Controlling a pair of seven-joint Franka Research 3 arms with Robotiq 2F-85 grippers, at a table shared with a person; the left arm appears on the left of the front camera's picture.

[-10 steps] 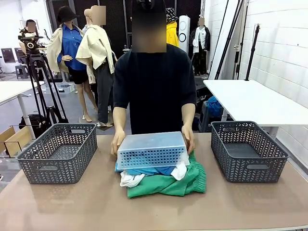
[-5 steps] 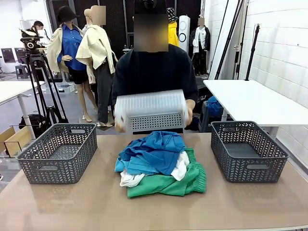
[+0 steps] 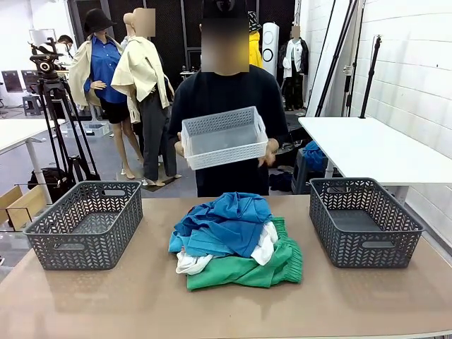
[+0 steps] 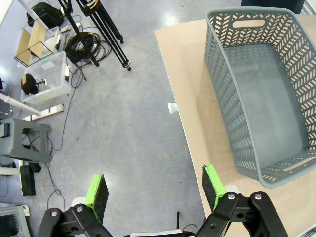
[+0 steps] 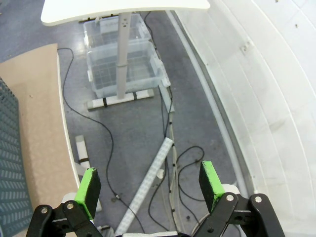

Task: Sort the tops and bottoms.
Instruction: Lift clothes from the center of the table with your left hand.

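Observation:
A heap of clothes lies in the middle of the table in the front view. Bright blue tops [image 3: 224, 220] lie uppermost, a white top [image 3: 267, 244] pokes out beneath them, and the green bottoms [image 3: 258, 269] lie underneath at the front right. My left gripper [image 4: 154, 187] stands open over the floor beside the table's left edge, nothing between its fingers. My right gripper [image 5: 149, 185] also stands open, above the floor past the table's right edge. Neither is near the clothes.
A grey basket [image 3: 85, 224] stands at the table's left, also under the left wrist as basket [image 4: 261, 94]. A second grey basket [image 3: 364, 220] stands at the right. The person across the table holds a white perforated bin [image 3: 224, 138] at chest height. Cables and plastic boxes [image 5: 123, 69] lie on the floor.
The person has lifted the white bin off the heap of clothes, turned it upright and raised it to the chest. The clothes now lie uncovered. The grippers have not changed.

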